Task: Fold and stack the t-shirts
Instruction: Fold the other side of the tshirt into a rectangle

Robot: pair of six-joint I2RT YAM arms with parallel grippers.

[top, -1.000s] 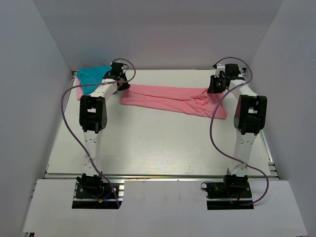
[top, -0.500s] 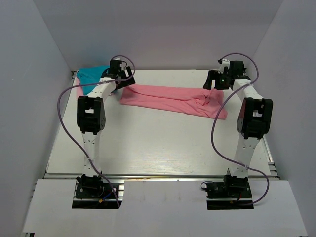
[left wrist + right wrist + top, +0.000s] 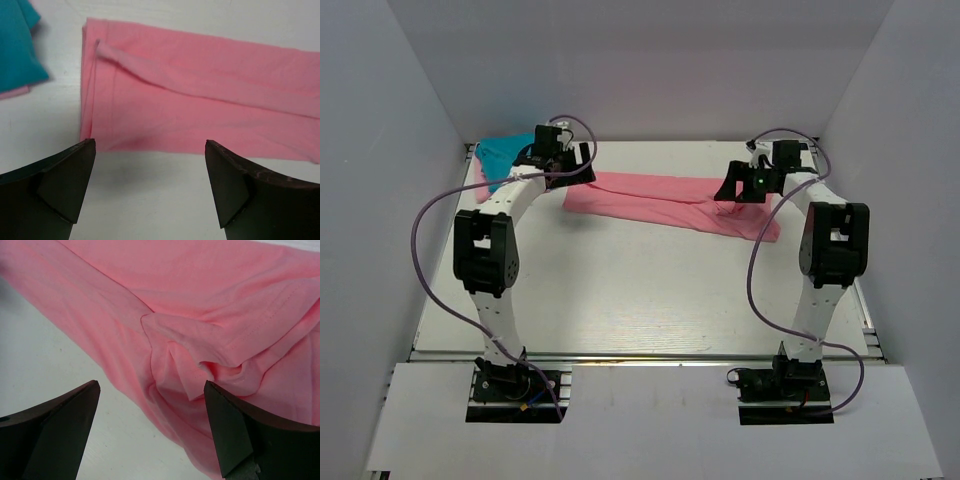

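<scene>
A salmon-pink t-shirt [image 3: 670, 200] lies folded into a long strip across the back of the table, bunched and wrinkled at its right end [image 3: 210, 360]. My left gripper [image 3: 578, 168] hovers open just off the strip's left end [image 3: 150, 90], holding nothing. My right gripper [image 3: 728, 188] hangs open above the wrinkled right end, also holding nothing. A teal-blue t-shirt [image 3: 505, 152] lies in the back left corner on top of a pale pink t-shirt [image 3: 478, 187], which shows only as a thin edge [image 3: 15, 91].
White walls close in the table on the left, back and right. The teal shirt [image 3: 17, 45] lies a short way left of the salmon strip. Bare white tabletop [image 3: 640, 290] stretches from the strip to the arm bases.
Both grippers have gone from nearly shut on the salmon shirt's ends to wide open, letting it go. Both have lifted off it, and the right one shifted left.
</scene>
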